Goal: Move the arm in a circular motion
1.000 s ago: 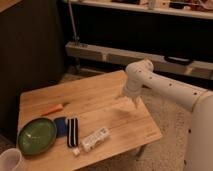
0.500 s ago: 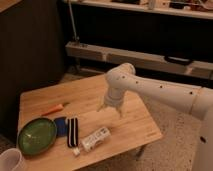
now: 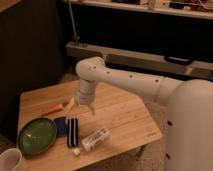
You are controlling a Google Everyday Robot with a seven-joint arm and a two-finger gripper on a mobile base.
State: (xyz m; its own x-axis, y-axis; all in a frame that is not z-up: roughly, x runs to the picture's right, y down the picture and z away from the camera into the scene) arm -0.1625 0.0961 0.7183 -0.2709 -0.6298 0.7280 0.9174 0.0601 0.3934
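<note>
The glossy white arm [image 3: 135,82] reaches in from the right over the wooden table [image 3: 125,120]. Its bulbous elbow [image 3: 91,70] is above the table's middle, and the last segment points down. The gripper [image 3: 80,108] hangs well above the tabletop, a little right of an orange stick-like item [image 3: 52,110] and above a black and white striped object [image 3: 72,131]. Its two fingers are spread apart and hold nothing.
A green bowl [image 3: 36,136] sits at the table's front left, with a blue item [image 3: 61,125] beside it. A white tube [image 3: 95,138] lies near the front edge. A white cup [image 3: 10,161] is at the bottom left. A dark shelf unit stands behind.
The arm has swung left across the table, from over its right side to its middle-left. The gripper now hangs nearer the orange item. The table objects have not moved.
</note>
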